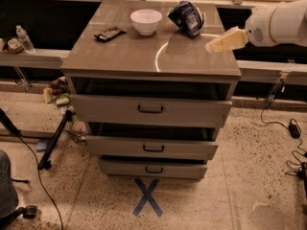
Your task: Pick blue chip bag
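The blue chip bag point(187, 17) lies on the back right of the cabinet top point(144, 56), dark blue and glossy with white print. My gripper point(211, 47) comes in from the right on a white arm point(278, 23), with its cream-coloured fingers point(228, 40) over the right edge of the cabinet top. It is in front of and to the right of the bag, apart from it and holding nothing.
A white bowl point(146, 21) stands left of the bag and a black remote point(109, 33) lies further left. The cabinet's three drawers point(151, 110) are partly pulled out. A blue X point(147, 196) marks the floor. Cables point(288, 128) lie at the right, a bottle point(24, 38) at the left.
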